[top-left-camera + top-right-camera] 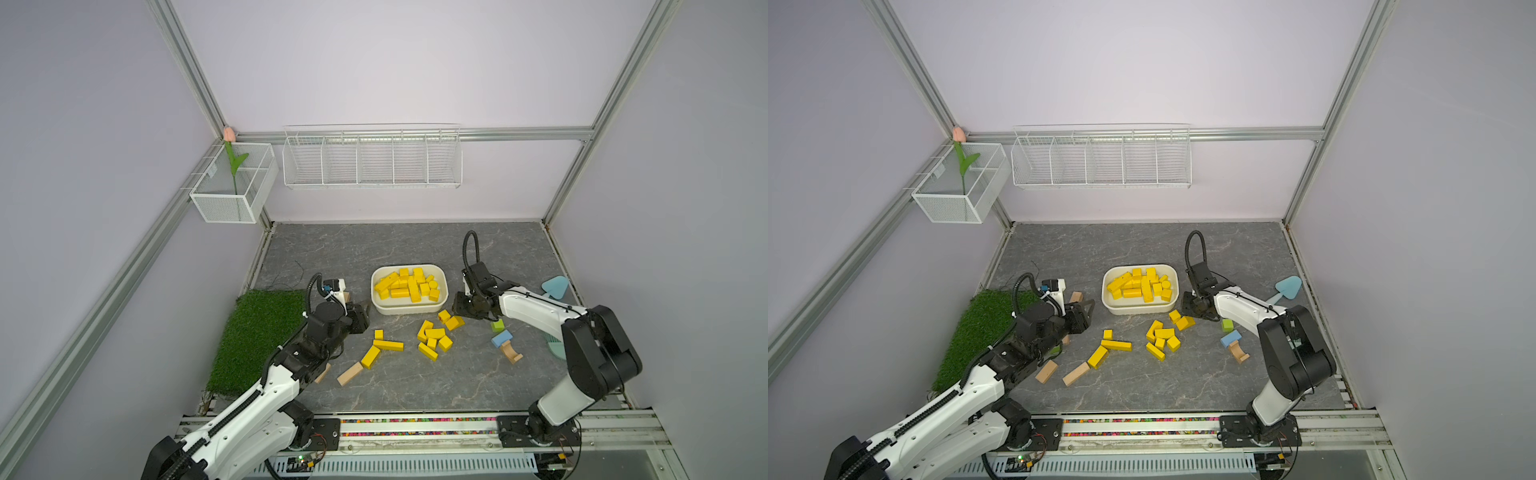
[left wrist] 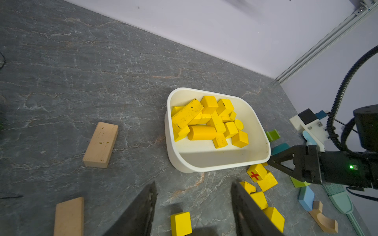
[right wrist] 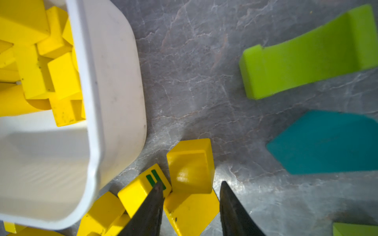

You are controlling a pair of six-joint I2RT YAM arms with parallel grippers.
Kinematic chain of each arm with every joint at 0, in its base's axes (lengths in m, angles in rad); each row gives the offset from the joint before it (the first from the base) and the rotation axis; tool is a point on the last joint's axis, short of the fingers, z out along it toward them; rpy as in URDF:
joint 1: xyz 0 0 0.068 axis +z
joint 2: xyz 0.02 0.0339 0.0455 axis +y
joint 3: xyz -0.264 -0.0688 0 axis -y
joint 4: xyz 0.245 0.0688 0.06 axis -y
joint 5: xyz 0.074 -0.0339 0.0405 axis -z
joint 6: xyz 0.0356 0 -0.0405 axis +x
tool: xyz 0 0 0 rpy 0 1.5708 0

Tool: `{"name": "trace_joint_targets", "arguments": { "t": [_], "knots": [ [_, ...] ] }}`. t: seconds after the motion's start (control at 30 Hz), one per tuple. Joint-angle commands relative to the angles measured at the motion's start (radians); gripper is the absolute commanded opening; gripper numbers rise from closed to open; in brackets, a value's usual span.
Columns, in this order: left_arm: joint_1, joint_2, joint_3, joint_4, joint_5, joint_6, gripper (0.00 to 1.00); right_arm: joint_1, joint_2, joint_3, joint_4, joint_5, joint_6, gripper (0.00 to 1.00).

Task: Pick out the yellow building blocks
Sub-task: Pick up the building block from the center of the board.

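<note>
Many yellow building blocks [image 1: 409, 284] lie piled in the white tray [image 1: 409, 309] at mid-table. More yellow blocks [image 1: 434, 338] lie loose in front of it, with two yellow bars [image 1: 388, 345] further left. My right gripper [image 3: 192, 182] is low at the tray's right front corner. It is open, its fingers close on either side of a yellow block [image 3: 190, 163] that rests on the table. A yellow block with green stripes [image 3: 141, 188] touches one finger's outer side. My left gripper [image 2: 194, 196] hovers open left of the tray, above a small yellow cube [image 2: 181, 223].
Tan blocks [image 1: 350, 372] lie near the left arm, and another [image 2: 101, 145] sits left of the tray. A green block [image 1: 497, 325], a blue block [image 1: 501, 338] and a tan arch [image 1: 512, 353] sit by the right arm. A grass mat [image 1: 257, 336] covers the left edge.
</note>
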Motion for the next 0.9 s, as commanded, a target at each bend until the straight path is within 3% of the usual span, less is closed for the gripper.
{"name": "trace_joint_targets", "arguments": {
  "t": [0.0, 0.87],
  "knots": [
    [0.005, 0.001, -0.009, 0.012, 0.004, -0.011, 0.60, 0.006, 0.025, 0.028, 0.005, 0.020, -0.003, 0.46],
    [0.006, -0.004, -0.012, 0.011, 0.004, -0.013, 0.60, 0.015, 0.114, 0.115, -0.074, 0.053, 0.003, 0.42]
  ]
}}
